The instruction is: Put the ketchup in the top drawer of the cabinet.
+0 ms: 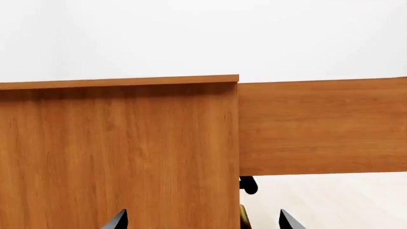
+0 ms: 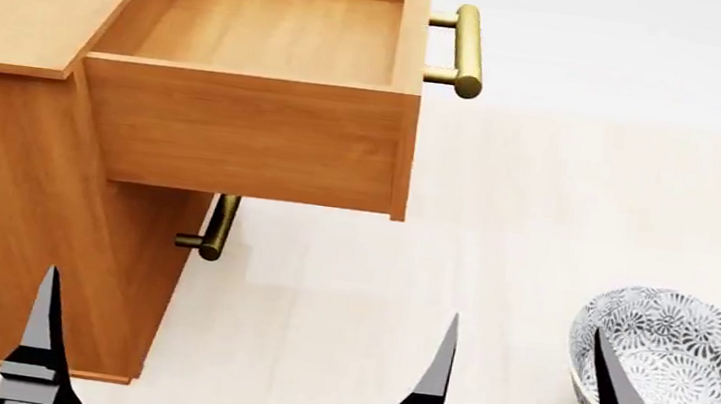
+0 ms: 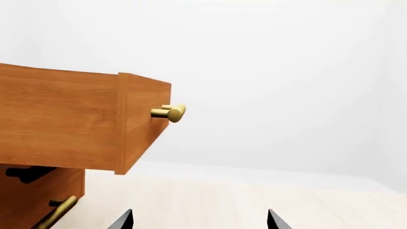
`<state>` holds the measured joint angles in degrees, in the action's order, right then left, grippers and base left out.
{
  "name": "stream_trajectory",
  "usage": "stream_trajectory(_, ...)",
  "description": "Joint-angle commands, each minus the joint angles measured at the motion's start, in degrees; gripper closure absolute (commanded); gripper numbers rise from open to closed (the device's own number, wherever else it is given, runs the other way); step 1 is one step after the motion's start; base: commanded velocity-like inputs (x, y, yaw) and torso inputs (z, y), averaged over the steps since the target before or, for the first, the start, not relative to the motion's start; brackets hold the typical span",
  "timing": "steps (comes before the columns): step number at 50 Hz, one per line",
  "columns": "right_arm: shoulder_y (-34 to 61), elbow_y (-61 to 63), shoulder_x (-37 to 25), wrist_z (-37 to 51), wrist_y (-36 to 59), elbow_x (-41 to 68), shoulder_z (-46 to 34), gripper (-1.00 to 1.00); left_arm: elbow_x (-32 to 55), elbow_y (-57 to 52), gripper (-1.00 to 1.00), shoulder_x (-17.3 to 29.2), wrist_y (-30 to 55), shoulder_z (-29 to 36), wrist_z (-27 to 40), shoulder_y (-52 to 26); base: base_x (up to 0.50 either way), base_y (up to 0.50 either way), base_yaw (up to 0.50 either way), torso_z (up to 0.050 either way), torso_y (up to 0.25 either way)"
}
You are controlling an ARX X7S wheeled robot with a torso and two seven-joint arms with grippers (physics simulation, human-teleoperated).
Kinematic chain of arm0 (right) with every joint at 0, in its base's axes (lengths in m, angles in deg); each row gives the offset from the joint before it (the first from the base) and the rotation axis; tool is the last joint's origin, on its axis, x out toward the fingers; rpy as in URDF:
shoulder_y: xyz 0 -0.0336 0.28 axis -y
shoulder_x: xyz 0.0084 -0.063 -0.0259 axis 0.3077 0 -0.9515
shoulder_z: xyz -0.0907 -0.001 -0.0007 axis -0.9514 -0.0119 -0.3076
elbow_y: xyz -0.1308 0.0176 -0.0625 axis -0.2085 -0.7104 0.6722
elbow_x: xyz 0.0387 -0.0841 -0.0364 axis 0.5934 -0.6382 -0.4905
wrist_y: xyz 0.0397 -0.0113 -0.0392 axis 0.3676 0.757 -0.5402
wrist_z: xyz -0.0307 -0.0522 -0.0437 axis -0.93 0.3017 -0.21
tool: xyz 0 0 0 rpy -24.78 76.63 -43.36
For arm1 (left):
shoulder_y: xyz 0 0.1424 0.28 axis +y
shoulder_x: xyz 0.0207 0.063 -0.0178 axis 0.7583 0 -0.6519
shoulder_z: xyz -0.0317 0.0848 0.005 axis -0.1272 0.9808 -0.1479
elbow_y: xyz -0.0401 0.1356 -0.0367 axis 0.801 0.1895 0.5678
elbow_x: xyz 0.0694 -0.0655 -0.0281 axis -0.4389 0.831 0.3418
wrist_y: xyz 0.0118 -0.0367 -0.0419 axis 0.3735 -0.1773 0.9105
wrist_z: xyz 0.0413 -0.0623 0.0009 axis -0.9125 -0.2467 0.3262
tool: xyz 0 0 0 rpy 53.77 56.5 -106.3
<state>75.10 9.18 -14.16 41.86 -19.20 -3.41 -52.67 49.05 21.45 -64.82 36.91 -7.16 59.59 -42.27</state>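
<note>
Looking down from my head camera, I recorded the following.

Left arm pose: my left gripper [image 2: 39, 349] hovered low in front of the side of the light-brown wooden cabinet [image 2: 9, 225]; only one dark finger showed in the head view, while the left wrist view showed two fingertips set apart, nothing between them [image 1: 202, 220].

Right arm pose: my right gripper [image 2: 522, 390] hung over the pale floor [image 2: 322, 309], its two dark fingers spread wide and empty, the outer one in front of the grey-white patterned bowl [image 2: 686, 362].

Top drawer: the shallow light-brown wooden top drawer [image 2: 254, 136] stood pulled out from the cabinet, its inside bare, with a brass bar handle [image 2: 468, 50] on its front.

Lower drawers: both were shut, their bar handles [image 2: 214, 230] showing beneath the open one.

Ketchup: I could not see the can in any of my three views, so I could not tell where it was.

Counts: one cabinet, three drawers, three handles, one bowl, two grippers.
</note>
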Motion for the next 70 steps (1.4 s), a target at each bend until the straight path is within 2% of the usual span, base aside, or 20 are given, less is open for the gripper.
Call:
stream_trajectory(1,0.02,-0.14,-0.33,0.28,-0.31,0.32,-0.01,-1.0,0.39,0.12,-1.0,0.41,-0.16,0.37,0.53,-0.14,0.0,0.0,0.0,0.0,0.0)
stream_trajectory(13,-0.78,-0.86,-2.52,-1.84,-3.39,2.03,1.36,-1.0,-0.16,1.4,-1.0,0.64,-1.36,0.83,1.36,-0.21,0.0,0.0,0.0,0.0,0.0)
stream_trajectory(41,-4.46,-7.16,-11.55,-6.9,-10.58,9.45,16.51,-1.0,1.05,4.33,-1.0,0.47,-2.35,1.85,1.68,-1.48,0.0,0.0,0.0,0.0,0.0)
stream_trajectory(70,-11.26,-15.56,-15.11,-19.15,-19.21,18.08,22.74,-1.0,0.78,6.13,-1.0,0.47,-2.6,3.01,3.02,-2.35,0.0,0.0,0.0,0.0,0.0)
